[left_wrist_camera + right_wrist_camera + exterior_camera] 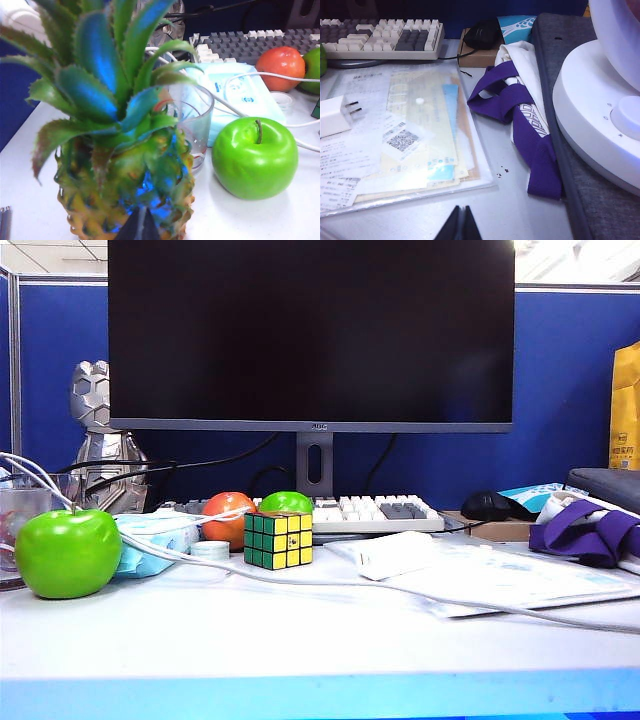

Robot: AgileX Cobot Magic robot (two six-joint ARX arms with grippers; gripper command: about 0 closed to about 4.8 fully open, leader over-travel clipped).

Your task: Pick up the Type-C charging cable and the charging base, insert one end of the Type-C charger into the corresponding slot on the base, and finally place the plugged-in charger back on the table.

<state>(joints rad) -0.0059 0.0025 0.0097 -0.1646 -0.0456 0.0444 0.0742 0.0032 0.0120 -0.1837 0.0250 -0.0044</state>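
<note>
The charging base [395,553], a small white block, lies on a clear document folder mid-table; in the right wrist view the charging base [335,116] shows two metal prongs. The white Type-C charging cable [330,582] runs from the far left past the cube and off to the right over the table [300,650]; I see no plug end. The cable [260,75] also crosses the tissue pack. My left gripper [141,222] is shut and empty, right in front of a pineapple. My right gripper [460,220] is shut and empty over bare table, short of the folder. Neither gripper shows in the exterior view.
A pineapple [125,165], a glass [192,120], a green apple [68,552] and a pale blue tissue pack [240,92] crowd the left. A Rubik's cube [278,540], keyboard [370,512] and monitor stand centre. Purple-white cloth [520,115] and a white fan base [600,110] lie right.
</note>
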